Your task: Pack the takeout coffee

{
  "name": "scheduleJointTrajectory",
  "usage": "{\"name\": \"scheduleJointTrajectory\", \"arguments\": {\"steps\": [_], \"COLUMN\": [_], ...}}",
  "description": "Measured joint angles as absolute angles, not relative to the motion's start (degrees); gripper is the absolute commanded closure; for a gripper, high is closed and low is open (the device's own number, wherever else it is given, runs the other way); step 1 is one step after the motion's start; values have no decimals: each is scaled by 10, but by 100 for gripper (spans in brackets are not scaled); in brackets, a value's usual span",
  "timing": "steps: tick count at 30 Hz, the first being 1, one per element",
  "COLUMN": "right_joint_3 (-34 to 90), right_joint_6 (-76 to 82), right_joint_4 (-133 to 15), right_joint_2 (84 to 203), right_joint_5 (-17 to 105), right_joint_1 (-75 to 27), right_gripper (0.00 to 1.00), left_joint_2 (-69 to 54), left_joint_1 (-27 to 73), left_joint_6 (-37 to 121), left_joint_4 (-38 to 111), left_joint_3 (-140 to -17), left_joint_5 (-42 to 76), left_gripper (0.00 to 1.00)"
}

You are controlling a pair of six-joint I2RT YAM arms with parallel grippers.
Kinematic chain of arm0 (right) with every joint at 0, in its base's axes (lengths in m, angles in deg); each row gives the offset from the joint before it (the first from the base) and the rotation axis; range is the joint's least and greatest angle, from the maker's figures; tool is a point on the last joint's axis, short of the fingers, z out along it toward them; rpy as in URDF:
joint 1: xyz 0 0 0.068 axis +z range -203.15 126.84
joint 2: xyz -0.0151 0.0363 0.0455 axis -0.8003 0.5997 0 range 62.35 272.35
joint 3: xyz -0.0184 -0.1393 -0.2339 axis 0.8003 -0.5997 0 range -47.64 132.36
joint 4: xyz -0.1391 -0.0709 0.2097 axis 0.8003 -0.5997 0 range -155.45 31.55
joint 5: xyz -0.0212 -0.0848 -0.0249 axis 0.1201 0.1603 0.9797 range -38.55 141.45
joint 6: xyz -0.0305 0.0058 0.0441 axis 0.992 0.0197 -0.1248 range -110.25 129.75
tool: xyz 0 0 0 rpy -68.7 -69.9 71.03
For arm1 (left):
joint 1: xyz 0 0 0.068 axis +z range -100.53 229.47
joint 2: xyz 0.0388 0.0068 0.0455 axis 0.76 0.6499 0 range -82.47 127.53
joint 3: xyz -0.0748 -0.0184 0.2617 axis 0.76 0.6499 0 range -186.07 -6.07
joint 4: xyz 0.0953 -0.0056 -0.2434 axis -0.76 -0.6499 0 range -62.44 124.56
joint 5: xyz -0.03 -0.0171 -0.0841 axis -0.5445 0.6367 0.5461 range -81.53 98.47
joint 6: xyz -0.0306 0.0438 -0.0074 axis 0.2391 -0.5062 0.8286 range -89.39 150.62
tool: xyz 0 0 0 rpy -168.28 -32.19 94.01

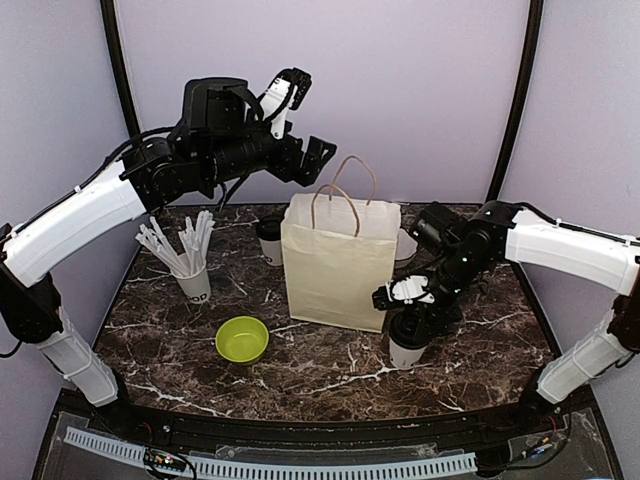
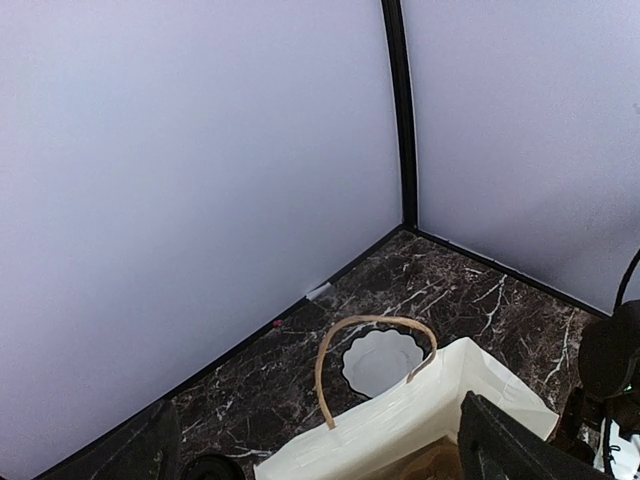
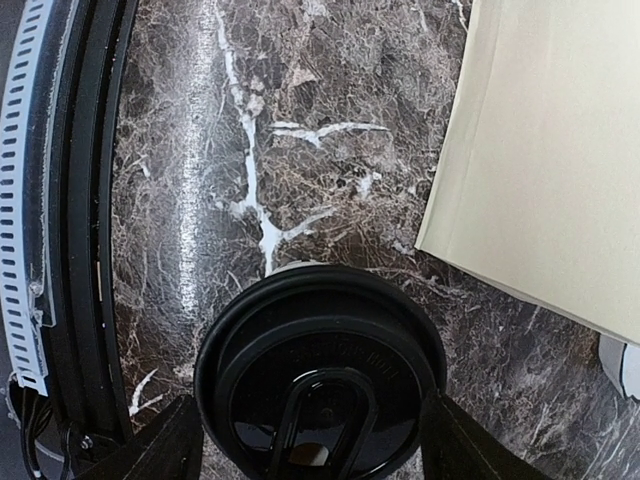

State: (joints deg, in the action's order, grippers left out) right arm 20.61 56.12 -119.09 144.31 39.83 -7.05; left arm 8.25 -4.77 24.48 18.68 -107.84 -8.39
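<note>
Overhead, the right gripper (image 1: 408,318) is straddling the front coffee cup (image 1: 404,348), standing upright just right of the paper bag (image 1: 338,268); the other cup (image 1: 269,241) is sitting behind the bag's left corner, nearer the raised left gripper (image 1: 288,93). Left wrist: its fingers (image 2: 500,445) are gaping, empty. Right wrist: fingers (image 3: 165,445) are flanking the black lid (image 3: 320,380); whether they are squeezing, I cannot tell, and the lid's embossing is proving illegible

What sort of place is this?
Probably a robot test booth staged as a café counter: plain walls enclose a marble-look table, robot arms reach over it, and a paper bag and lidded coffee cups stand on it.
</note>
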Motion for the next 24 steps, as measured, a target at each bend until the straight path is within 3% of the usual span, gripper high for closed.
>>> {"name": "scheduleJointTrajectory", "arguments": {"steps": [11,24], "right_joint_3": [228,207], "right_joint_6": [562,562], "right_joint_4": [-1205,-1210], "right_joint_2": [1432,1445], "right_joint_5": [411,410], "right_joint_1": [-70,-70], "right_gripper": [19,22], "left_joint_2": [82,82], "left_joint_1": [-48,-48], "left_joint_6": [245,245], "left_joint_4": [187,187], "left_joint_3": [-1078,-1074], "left_joint_5": [-81,-80], "left_gripper": [1,1]}}
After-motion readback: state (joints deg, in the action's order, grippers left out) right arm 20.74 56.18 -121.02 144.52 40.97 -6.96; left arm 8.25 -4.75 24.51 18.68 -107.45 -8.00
